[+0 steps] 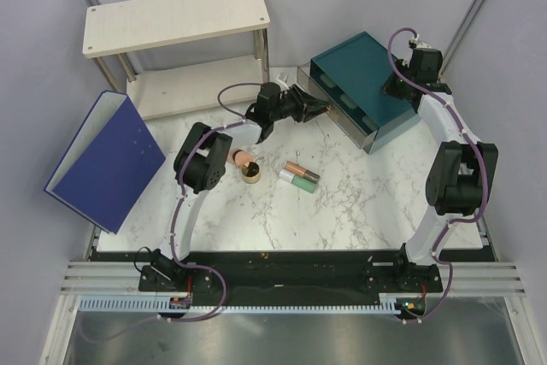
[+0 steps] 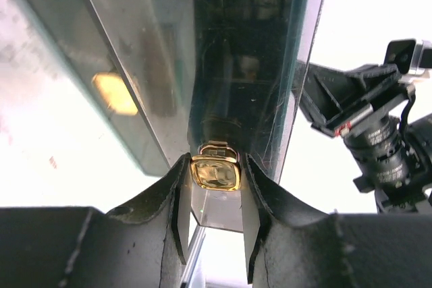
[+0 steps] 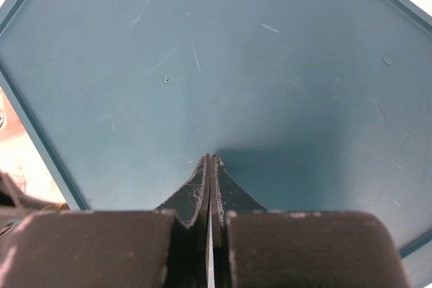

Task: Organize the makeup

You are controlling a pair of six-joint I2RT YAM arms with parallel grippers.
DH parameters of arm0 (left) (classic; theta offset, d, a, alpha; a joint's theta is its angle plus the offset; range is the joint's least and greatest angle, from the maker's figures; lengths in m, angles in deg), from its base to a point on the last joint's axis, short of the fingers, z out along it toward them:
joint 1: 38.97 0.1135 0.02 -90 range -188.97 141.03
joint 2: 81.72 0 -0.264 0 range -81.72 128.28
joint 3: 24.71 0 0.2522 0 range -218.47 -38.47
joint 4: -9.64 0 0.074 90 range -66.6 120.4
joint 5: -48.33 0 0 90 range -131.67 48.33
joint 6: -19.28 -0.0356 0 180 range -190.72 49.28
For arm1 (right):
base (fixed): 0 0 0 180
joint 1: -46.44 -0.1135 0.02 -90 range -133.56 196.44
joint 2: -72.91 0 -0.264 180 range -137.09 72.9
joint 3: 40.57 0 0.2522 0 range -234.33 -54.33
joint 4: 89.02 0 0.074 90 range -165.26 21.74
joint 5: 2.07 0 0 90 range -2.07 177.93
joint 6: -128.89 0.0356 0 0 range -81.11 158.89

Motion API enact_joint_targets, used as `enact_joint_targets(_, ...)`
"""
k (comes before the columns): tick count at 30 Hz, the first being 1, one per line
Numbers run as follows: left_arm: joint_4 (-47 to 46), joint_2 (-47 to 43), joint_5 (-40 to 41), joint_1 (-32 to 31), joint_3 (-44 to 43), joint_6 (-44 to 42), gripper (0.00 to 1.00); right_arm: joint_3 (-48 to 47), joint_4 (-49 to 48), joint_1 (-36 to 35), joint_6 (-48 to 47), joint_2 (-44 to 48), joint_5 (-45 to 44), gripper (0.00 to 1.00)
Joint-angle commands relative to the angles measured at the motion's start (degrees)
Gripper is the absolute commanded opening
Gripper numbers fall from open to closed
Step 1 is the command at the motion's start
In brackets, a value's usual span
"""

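My left gripper (image 2: 215,164) is shut on a small shiny gold knob, pinched between both fingertips. It is on the front of the clear pulled-out drawer (image 2: 162,65) of the teal drawer box (image 1: 363,74); in the top view this gripper (image 1: 323,107) sits at the drawer's front. On the marble lie a peach-pink compact (image 1: 242,157), a gold-rimmed tin (image 1: 252,172), a copper-black tube (image 1: 302,170) and a mint-green tube (image 1: 297,181). My right gripper (image 3: 211,160) is shut with nothing in it, just above the teal box top (image 3: 223,52).
A blue binder (image 1: 107,160) leans at the table's left edge. A white two-level shelf (image 1: 175,19) stands at the back left. The right arm (image 1: 457,168) arches along the right side of the marble table (image 1: 342,220).
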Motion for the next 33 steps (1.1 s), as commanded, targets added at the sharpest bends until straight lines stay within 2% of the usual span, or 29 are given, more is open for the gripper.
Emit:
enact_joint_targets(1, -0.6, -8.2, -1.0, 0.9, 6.8, -6.5, 0.02, 1.5, 2.2, -0.1, 0.4, 0.4, 0.5, 0.0)
enact_joint_targets(9, 0.5, -16.2, 0.2, 1.9, 16.8, -9.4, 0.03, 1.6, 2.0, -0.1, 0.7, 0.1, 0.9, 0.0)
enact_joint_targets(13, 1.0, -16.7, -1.3, 2.4, 19.2, -10.6, 0.11, 1.9, 1.9, -0.1, 0.9, -0.2, 1.5, 0.0)
enact_joint_targets(14, 1.4, -16.7, -2.1, 2.4, 19.2, -10.9, 0.22, 2.0, 1.9, 0.0, 1.0, -0.3, 1.7, 0.0)
enact_joint_targets(16, 1.6, -16.8, -2.8, 2.5, 19.0, -12.1, 0.37, 2.0, 1.9, -0.1, 1.1, -0.3, 2.0, 0.0)
enact_joint_targets(17, 1.9, -16.6, -3.6, 2.5, 18.7, -12.6, 0.59, 2.0, 1.9, -0.1, 1.0, -0.3, 2.1, 0.0)
enact_joint_targets(18, 2.0, -16.5, -4.7, 2.5, 18.4, -14.0, 0.72, 2.0, 1.9, -0.1, 0.9, -0.2, 2.2, 0.0)
enact_joint_targets(20, 2.8, -17.7, -7.0, 2.7, 17.9, -16.4, 0.87, 2.0, 1.9, -0.1, 0.9, -0.3, 2.4, 0.0)
enact_joint_targets(23, 8.4, -22.3, -7.9, 3.5, 18.6, -24.2, 0.9, 2.0, 1.8, 0.0, 1.0, -0.1, 2.9, 0.0)
enact_joint_targets(30, 37.3, -32.0, -8.2, 3.8, 15.3, -55.7, 0.9, 2.7, 1.8, -0.1, 1.1, 0.2, 3.4, 0.0)
enact_joint_targets(31, 44.4, -32.3, -8.3, 3.7, 14.5, -58.7, 0.9, 2.7, 1.8, -0.1, 1.2, 0.2, 3.5, 0.0)
enact_joint_targets(33, 51.6, -32.4, -8.3, 3.4, 11.6, -67.5, 0.91, 2.7, 1.8, -0.1, 1.2, -0.1, 3.7, 0.0)
